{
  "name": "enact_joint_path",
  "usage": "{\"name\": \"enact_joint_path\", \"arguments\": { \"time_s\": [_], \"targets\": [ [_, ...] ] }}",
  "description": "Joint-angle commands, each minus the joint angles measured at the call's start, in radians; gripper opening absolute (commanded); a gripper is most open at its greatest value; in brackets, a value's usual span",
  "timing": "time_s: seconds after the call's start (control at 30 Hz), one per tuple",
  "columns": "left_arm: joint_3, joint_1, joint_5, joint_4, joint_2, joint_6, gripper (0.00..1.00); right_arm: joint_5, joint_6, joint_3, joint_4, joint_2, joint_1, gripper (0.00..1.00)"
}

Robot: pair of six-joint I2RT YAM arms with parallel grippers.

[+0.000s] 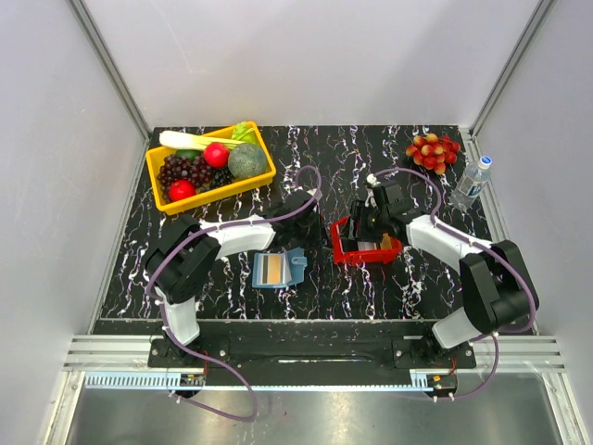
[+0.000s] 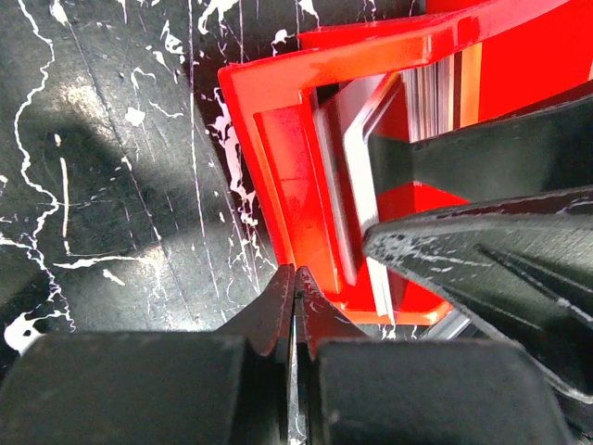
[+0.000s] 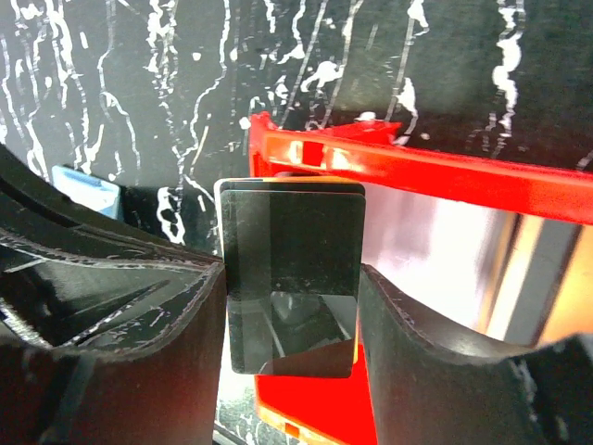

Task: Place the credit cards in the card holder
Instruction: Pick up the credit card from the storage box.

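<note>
Black marbled table (image 1: 371,287) below: my right hand (image 3: 292,278) is clamped on a dark grey card (image 3: 292,241) at the red tray (image 3: 417,167), mid-table; my left hand (image 2: 295,301), fingers together, sits beside it. Next, I reckon, the card must reach the card holder (image 1: 278,269) nearer the near edge, lined up with a pocket.

Black marbled table (image 1: 371,287). Far left: yellow bin (image 1: 222,192) holding mixed fruit and vegetables, possibly artificial. Far right: cluster of red fruit (image 1: 433,152), clear water bottle (image 1: 472,183) just beside it. Centre: red tray (image 1: 357,257).
</note>
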Motion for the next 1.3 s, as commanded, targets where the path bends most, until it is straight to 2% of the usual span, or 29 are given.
{"name": "enact_joint_path", "arguments": {
  "time_s": [0.0,0.1,0.17,0.27,0.5,0.8,1.03,1.27],
  "targets": [
    [-0.009,-0.003,0.028,0.057,-0.051,0.003,0.0,-0.125,0.025,0.006,0.078,0.041,-0.008,0.58],
    [-0.015,-0.002,0.026,0.057,-0.052,0.001,0.0,-0.141,0.034,0.007,0.097,0.075,-0.006,0.63],
    [-0.02,-0.002,0.024,0.059,-0.054,0.001,0.0,-0.132,0.043,0.006,0.097,0.078,-0.006,0.59],
    [-0.032,-0.002,0.023,0.063,-0.055,-0.003,0.0,-0.122,0.038,0.007,0.094,0.073,-0.006,0.67],
    [-0.026,-0.002,0.028,0.067,-0.055,-0.003,0.0,-0.078,0.039,0.003,0.08,0.032,-0.006,0.7],
    [-0.029,-0.002,0.026,0.065,-0.055,-0.003,0.0,-0.075,0.034,-0.003,0.077,0.0,-0.008,0.67],
    [-0.029,-0.002,0.028,0.067,-0.06,-0.003,0.0,0.028,0.028,0.014,0.013,-0.011,-0.008,0.76],
    [-0.026,-0.002,0.032,0.068,-0.054,-0.005,0.0,-0.012,0.017,0.04,-0.001,0.004,-0.008,0.76]
  ]
}}
